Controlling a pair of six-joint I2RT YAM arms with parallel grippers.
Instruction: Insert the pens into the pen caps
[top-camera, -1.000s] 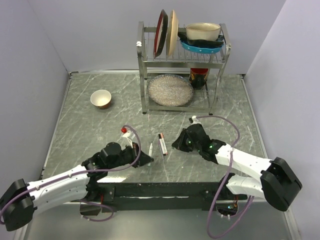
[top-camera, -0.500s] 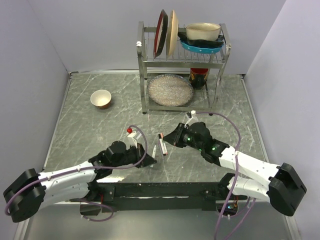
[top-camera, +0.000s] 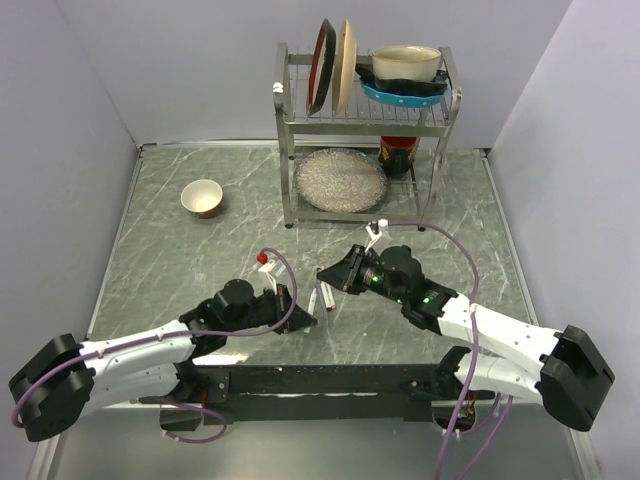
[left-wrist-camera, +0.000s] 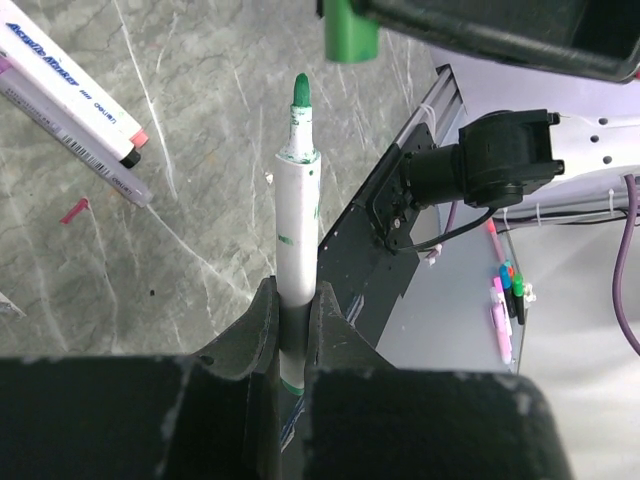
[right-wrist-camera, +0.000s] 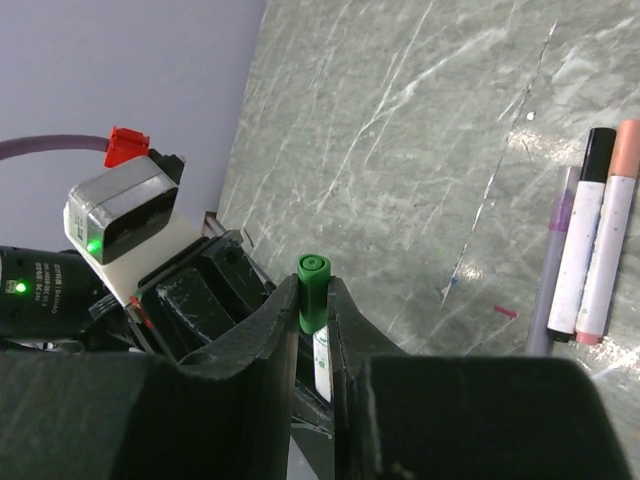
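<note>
From above, the left claw (top-camera: 303, 321) and right claw (top-camera: 326, 279) are sitting close together near the front of the bench (top-camera: 200, 260). What each one is holding is looking too small to tell here.

In the left wrist view, the left claw (left-wrist-camera: 293, 305) is squeezing the pen (left-wrist-camera: 297, 220), its green tip pointing up. The green cap (left-wrist-camera: 350, 30) is hanging just above, a bit to the right, not touching. Spare pens (left-wrist-camera: 75, 95) are lying on the bench.

In the right wrist view, the right claw (right-wrist-camera: 312, 300) is pinching the cap.

The tip is not lining up with the cap's hole. A push now could be hitting the rim, smearing ink, or knocking the cap loose.
</note>
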